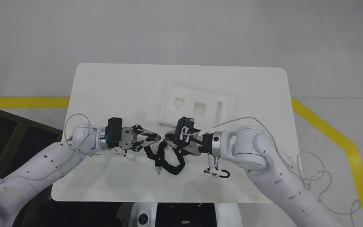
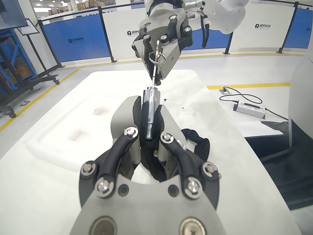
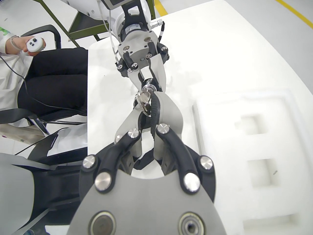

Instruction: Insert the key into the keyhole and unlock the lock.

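Gleaming chrome, the cylindrical lock (image 2: 150, 106) faces a thin silver key (image 2: 153, 75).

Keyhole hidden behind key (image 3: 144, 100); lock (image 2: 150, 103) lower end buried inside left tool (image 2: 149, 107).

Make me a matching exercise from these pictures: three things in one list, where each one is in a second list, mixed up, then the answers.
Things:
1. key
2. lock
3. foam tray

Places:
A. clamped in the left gripper
B. lying on the table, beyond both arms
C. pinched in the right gripper

Pairs: 1-C, 2-A, 3-B
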